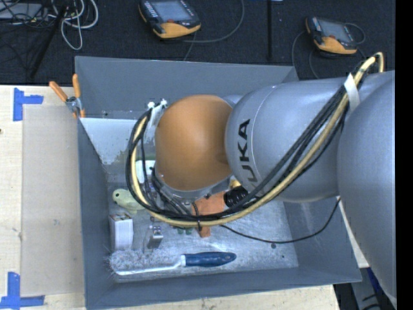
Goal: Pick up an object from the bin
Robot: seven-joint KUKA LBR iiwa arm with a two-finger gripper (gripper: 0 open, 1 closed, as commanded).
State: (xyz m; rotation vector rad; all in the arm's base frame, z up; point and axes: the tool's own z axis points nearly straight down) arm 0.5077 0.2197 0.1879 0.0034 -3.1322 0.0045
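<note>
From my seat, the grey metal bin [193, 76] holds a pale green rounded piece [122, 197] and a small white block [121, 232] at its left, and a white-bristled brush with a blue handle [174, 261] along its near wall. The arm's orange domed cover [190, 141] hides most of the gripper [165, 203] just beside them; released or clenched, I cannot tell.

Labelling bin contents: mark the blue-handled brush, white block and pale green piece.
blue-handled brush [208, 259], camera view, on the blue handle.
white block [121, 231], camera view, on its top face.
pale green piece [122, 199], camera view, on its middle.
</note>
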